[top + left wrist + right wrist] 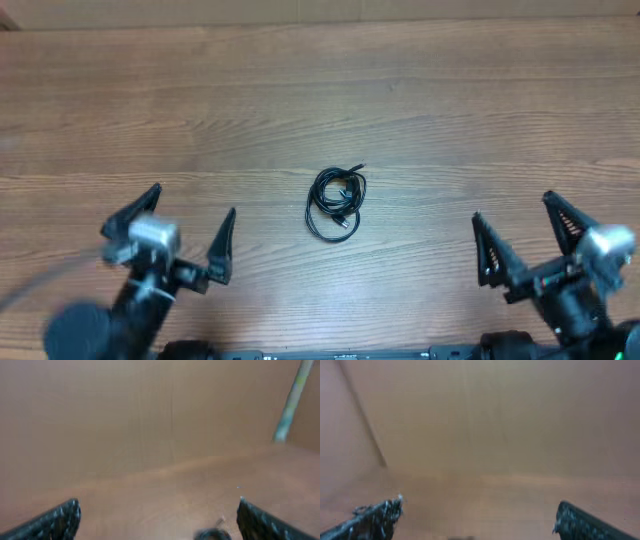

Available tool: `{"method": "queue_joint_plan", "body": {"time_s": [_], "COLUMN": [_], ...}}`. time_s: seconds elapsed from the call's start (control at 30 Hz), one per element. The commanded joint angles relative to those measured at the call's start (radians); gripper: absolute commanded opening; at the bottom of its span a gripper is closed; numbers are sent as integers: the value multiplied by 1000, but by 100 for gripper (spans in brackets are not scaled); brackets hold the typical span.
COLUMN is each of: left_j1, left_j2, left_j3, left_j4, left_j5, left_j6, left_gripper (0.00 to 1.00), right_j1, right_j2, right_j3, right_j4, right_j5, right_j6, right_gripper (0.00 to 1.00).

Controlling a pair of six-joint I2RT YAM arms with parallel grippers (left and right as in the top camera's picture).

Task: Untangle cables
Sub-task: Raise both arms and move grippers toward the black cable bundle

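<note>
The cables (336, 201) lie bunched in a small black coil on the wooden table (320, 100), near its middle. My left gripper (192, 213) stands open at the front left, well apart from the coil, with nothing between its fingers. My right gripper (512, 208) stands open at the front right, likewise apart from the coil and holding nothing. In the left wrist view a blurred dark bit of the cables (214, 534) shows at the bottom edge between the spread fingertips (67, 512). The right wrist view shows wide-spread fingertips (570, 516), wood with a pale wall behind, and a dark blur at the bottom edge.
The wooden table runs to a pale back edge (320, 22) at the top of the overhead view. A thin pale rod (292, 400) slants across the top right of the left wrist view. Both arm bases sit at the front edge.
</note>
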Motion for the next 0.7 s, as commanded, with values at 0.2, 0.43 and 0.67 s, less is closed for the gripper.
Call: {"method": "queue_joint_plan", "body": {"time_s": [0.2, 0.43, 0.67], "left_j1": [-6, -13, -149], "left_j2": [572, 804, 919], "left_j3": [461, 461, 461], "left_j4": [-336, -429, -505], "left_j5": [412, 336, 101], "left_j6": [-34, -129, -171], "left_gripper": [100, 100, 100], "right_j1": [4, 4, 39], "right_j2": [472, 737, 950], "right_j3": [291, 290, 290], "right_j4": [-357, -322, -427], "right_j5": [-262, -695, -234], "right_j6": [-38, 16, 305], "right_gripper": [100, 100, 100]}}
